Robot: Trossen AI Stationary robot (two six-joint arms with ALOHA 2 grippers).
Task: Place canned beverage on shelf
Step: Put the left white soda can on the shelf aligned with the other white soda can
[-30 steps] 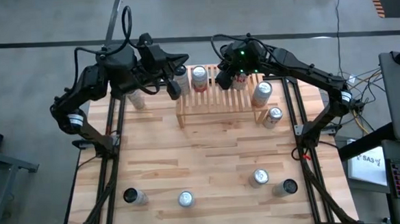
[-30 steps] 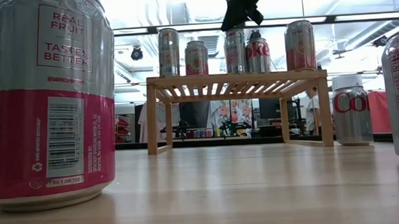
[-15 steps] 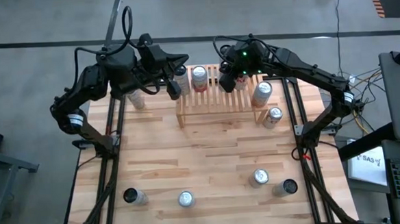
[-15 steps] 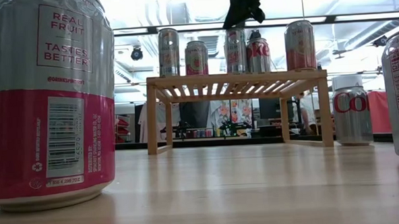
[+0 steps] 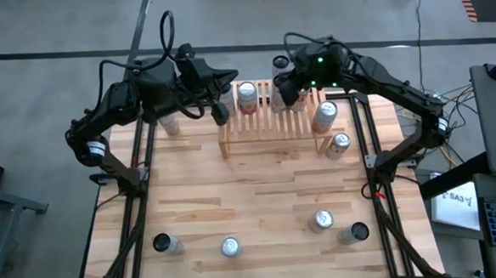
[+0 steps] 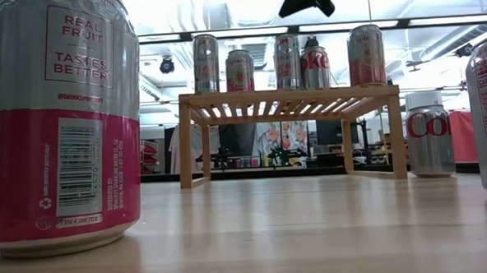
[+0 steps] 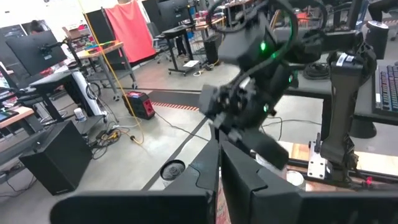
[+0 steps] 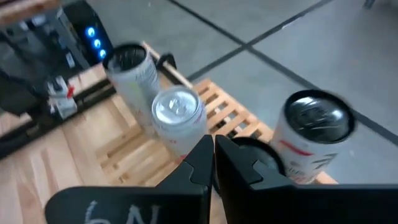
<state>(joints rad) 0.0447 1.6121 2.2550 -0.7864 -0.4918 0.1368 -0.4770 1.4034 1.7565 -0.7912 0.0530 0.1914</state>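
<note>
Right gripper [image 5: 286, 88] is up in the air over the back edge of the shelf [image 5: 268, 125], fingers pinched together with nothing between them. Left gripper [image 5: 218, 109] hangs by the shelf's left end, also closed and empty. The shelf sits at the table's [image 5: 252, 207] back edge, roughly centered, with six cans [image 6: 288, 62] standing upright on its slatted top, one of them behind another. More cans are on the table itself: one beside the shelf's right end [image 5: 338, 144], one off its left end [image 5: 170, 123], and four along the front edge [image 5: 229, 246].
</note>
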